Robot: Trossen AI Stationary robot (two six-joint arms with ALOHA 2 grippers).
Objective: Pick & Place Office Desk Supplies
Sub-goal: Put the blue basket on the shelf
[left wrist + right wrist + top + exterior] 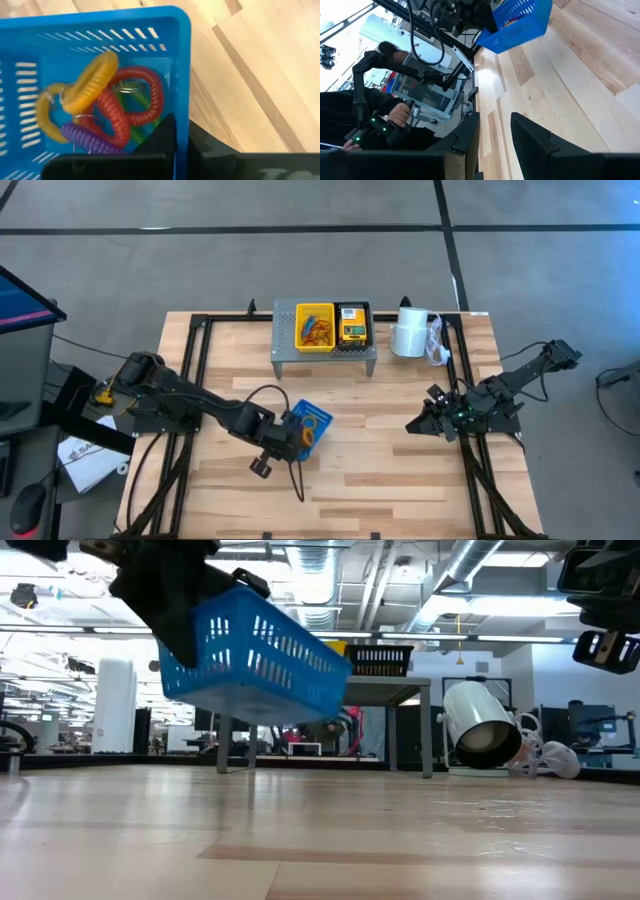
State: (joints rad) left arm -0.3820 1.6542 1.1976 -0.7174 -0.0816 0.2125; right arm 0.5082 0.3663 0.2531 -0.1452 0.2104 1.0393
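Above the table centre, blue basket (250, 655) of coiled loops (100, 105) lifted, tilted, wall pinched in closed left gripper (290, 432). Transport step; next, probably level placement beside grey shelf (285, 350). Right gripper (425, 420) idle, part-open, empty.

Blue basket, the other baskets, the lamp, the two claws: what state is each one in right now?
Blue basket: lifted off the table, tilted, coiled loops inside.
Left gripper: shut on the blue basket's rim.
Right gripper: empty, fingers apart, hovering over the table's right side.
Yellow basket: on the grey shelf, filled.
Black basket: on the shelf, holding a yellow box.
White lamp: on the table, beside the shelf.
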